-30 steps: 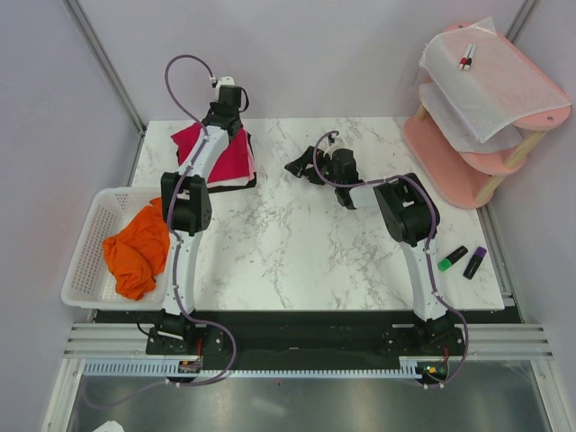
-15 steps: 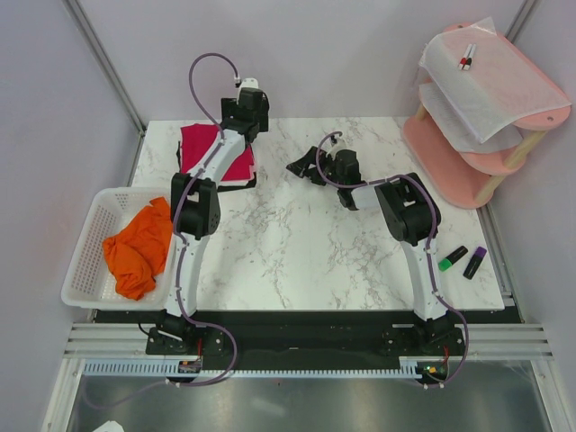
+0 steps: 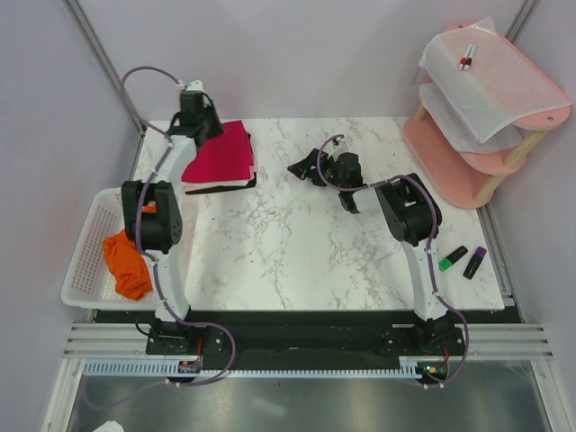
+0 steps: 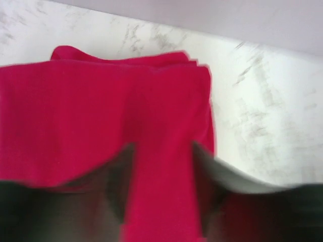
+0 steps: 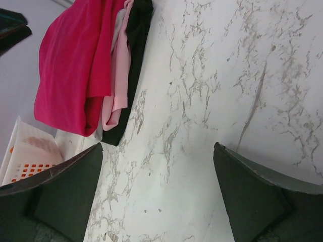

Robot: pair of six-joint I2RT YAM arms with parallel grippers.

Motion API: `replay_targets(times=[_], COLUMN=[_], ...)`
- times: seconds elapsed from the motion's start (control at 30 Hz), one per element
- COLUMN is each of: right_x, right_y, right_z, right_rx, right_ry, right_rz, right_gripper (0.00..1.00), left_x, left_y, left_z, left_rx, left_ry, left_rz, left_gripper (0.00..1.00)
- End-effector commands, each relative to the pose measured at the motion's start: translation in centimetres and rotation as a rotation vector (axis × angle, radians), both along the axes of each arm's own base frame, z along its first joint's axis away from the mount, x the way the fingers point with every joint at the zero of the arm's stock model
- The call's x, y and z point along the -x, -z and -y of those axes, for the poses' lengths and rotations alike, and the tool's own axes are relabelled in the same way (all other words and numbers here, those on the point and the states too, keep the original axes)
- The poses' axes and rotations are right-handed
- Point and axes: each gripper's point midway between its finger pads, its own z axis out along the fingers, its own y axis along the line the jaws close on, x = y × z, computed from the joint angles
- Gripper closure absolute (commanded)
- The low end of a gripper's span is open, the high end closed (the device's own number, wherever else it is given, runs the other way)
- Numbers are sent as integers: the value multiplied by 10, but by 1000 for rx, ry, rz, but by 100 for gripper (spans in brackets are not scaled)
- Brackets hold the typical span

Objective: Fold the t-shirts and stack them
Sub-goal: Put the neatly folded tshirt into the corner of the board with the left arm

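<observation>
- Two fingers of the left gripper [image 4: 161, 194] stand apart in a blurred wrist view, with nothing pinched between them. Red cloth lies under the gap.
- Both fingers of the right gripper [image 5: 157, 151] are spread wide and empty, with bare marble table [image 5: 212, 91] between them.
- Left gripper [image 3: 200, 121] hangs over the far left corner of the table, at the back edge of the red shirt [image 3: 220, 155].
- Red shirt [image 4: 101, 101] lies folded flat, on top of a small stack. Below it a white shirt [image 5: 120, 75] shows as a pale edge, tinted pink in the wrist view, and a black layer [image 5: 135, 55] lies under that.
- Right gripper [image 3: 306, 168] sits low near the middle of the far half of the table, pointing at the stack but well apart from it.
- Orange shirt [image 3: 126, 261] lies crumpled in the white basket [image 3: 79, 261] at the table's left edge — partly hidden behind the left arm.
- Green marker [image 3: 452, 259] and purple marker [image 3: 475, 262] lie side by side at the right edge.
- Pink shelf [image 3: 450, 166] stands on the far right corner, draped with thin white sheets [image 3: 495, 85].
</observation>
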Motion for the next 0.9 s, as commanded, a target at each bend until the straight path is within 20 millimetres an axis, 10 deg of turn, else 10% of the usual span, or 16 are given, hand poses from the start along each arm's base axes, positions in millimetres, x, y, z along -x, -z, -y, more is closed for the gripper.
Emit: replay_targets(times=[0.0,0.37,0.67,0.87], right_x=[18,22,21,23], right_y=[38,47,46,47], right_z=[8,9,9,9], right_rx=[50,47,41,36], right_ry=[-14,-16,-19,-19], right_rz=[-113,-131,-132,-135], right_gripper=[2,2,2,2], left_x=[-1,17,19,17], left_y=[-44,-1,33,-11], left_z=[-6,36,27,22], left_rx=[595,1320,1320,1086], left_ry=[238,586,483,464], left_rz=[121,23,8,66], left_gripper=[92,98,98,98])
